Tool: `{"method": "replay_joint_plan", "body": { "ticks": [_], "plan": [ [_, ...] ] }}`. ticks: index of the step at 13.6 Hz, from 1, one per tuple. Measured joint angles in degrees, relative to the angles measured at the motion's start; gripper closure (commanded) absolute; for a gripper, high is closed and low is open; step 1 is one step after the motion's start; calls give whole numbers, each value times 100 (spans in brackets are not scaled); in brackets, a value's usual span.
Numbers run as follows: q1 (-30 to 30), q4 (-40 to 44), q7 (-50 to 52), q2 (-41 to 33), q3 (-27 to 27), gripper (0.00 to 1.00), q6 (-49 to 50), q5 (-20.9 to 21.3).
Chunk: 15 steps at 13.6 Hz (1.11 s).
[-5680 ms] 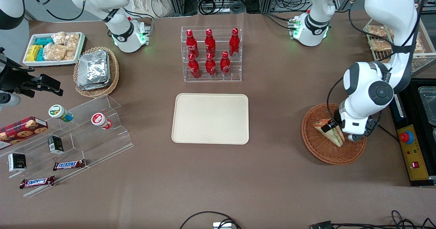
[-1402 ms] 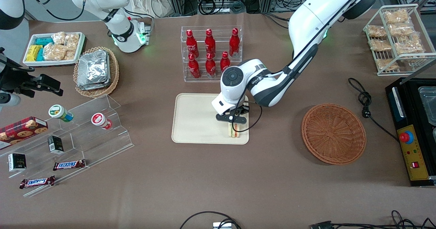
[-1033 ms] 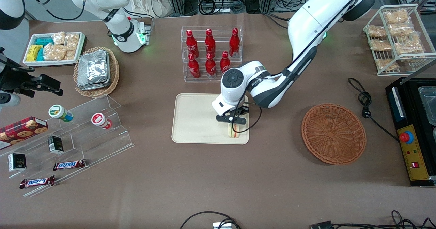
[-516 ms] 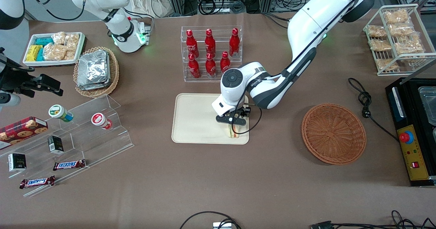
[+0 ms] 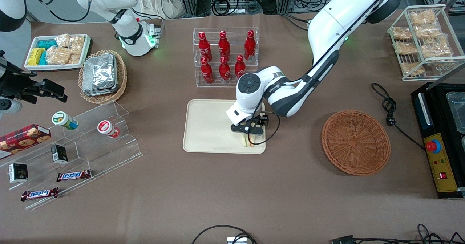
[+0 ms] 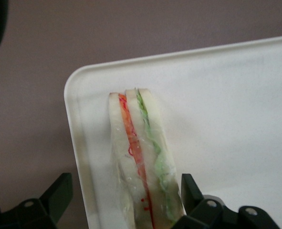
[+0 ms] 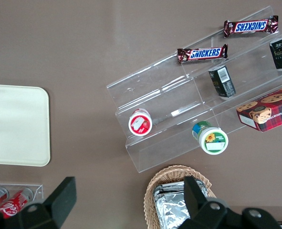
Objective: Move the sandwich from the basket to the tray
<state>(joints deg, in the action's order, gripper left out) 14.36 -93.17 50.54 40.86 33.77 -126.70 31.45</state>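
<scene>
**Sandwich down on the tray, fingers spread**

Since the earliest frame, your left arm has carried the sandwich (image 5: 248, 141) out of the basket (image 5: 356, 142) and onto the tray (image 5: 210, 126), and the fingers are still fully open.

Front view: the sandwich stands on edge in the tray's corner nearest the camera and the basket, long axis running toward the camera. Your gripper (image 5: 249, 132) sits just above it, the arm reaching in low from the working arm's end, wrist bent down.

Left wrist view: the sandwich (image 6: 141, 167) shows its striped edge, red beside green, parallel to the tray (image 6: 236, 105) rim. The fingers (image 6: 191, 188) stand spread either side, one just beside the bread.
</scene>
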Motion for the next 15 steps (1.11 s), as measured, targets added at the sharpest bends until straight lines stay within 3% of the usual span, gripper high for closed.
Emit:
{"method": "replay_joint_plan", "body": {
  "ticks": [3,5,10,15],
  "plan": [
    [-7,60,2,-363,5,0,1,-314],
    [-47,66,-163,-744,-64,0,11,-908],
    [-337,75,-1921,-1745,-966,0,517,-2756],
    [-1259,87,-2311,-2975,-1072,0,1966,-2921]
  ]
}}
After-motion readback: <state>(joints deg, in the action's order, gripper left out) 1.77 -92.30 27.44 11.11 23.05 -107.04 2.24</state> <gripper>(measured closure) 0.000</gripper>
